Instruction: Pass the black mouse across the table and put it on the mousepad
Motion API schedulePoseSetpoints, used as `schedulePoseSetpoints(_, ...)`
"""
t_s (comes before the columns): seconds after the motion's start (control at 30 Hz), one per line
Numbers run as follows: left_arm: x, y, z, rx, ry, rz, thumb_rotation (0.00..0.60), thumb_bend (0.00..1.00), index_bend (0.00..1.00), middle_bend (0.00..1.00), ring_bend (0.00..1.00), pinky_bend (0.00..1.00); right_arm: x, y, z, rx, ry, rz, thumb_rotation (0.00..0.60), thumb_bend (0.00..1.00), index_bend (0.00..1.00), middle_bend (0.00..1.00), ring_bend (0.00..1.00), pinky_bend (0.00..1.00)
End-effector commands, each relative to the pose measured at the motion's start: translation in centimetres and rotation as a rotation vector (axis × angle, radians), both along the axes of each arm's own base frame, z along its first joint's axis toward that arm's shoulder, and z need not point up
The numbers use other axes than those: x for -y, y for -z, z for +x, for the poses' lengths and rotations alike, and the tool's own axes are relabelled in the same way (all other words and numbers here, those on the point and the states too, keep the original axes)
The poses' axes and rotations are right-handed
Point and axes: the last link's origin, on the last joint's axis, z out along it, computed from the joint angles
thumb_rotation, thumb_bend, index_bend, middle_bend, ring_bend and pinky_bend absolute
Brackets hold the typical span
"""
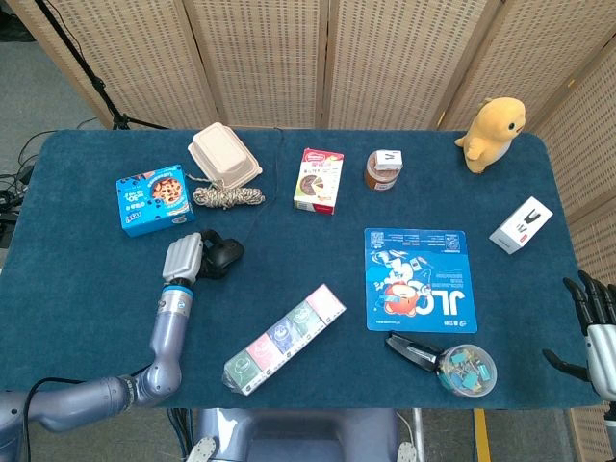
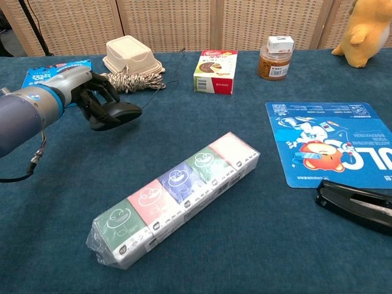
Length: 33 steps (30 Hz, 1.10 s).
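Observation:
The black mouse (image 1: 225,256) (image 2: 125,113) is held by my left hand (image 1: 186,258) (image 2: 92,101), whose fingers wrap its rear; its cord trails back toward the rope coil. It sits left of the table's middle, just above or on the cloth. The blue mousepad (image 1: 420,278) (image 2: 334,142) with a cartoon print lies flat at the right. My right hand (image 1: 589,318) hangs at the table's right edge with fingers apart and nothing in it.
A long pack of tissues (image 1: 286,338) (image 2: 177,195) lies between mouse and mousepad. A black stapler (image 1: 412,352) (image 2: 356,203) and a clip tub (image 1: 465,371) sit below the pad. Cookie box (image 1: 153,197), rope coil (image 1: 228,196), takeaway box (image 1: 223,158), snack carton (image 1: 320,180), jar (image 1: 383,170), plush toy (image 1: 494,131) line the back.

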Motion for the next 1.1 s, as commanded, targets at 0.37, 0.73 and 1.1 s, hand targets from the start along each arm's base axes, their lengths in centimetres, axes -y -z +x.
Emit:
schedulePoseSetpoints(0.37,0.0,3.5,10.8,-0.009,0.100,-0.035,0.600,0.23,0.56,0.44,0.42,0.53,0.0,-0.8,-0.3,0.027,0.011,-0.020,0.600,0.00,0.00,0.00,0.00,0.00)
schedulePoseSetpoints(0.73,0.1,7.4,11.6,-0.073,0.078,-0.047,0.600,0.22,0.55,0.42,0.40,0.53,0.2,-1.6,-0.7,0.046,0.024,-0.038,0.600,0.00,0.00,0.00,0.00,0.00)
schedulePoseSetpoints(1.1,0.7,5.0,11.3,-0.002,0.104,-0.065,0.600,0.05,0.00,0.00,0.00,0.00,0.1,-1.4,-0.6,0.043,0.021,-0.031,0.600,0.00,0.00,0.00,0.00,0.00)
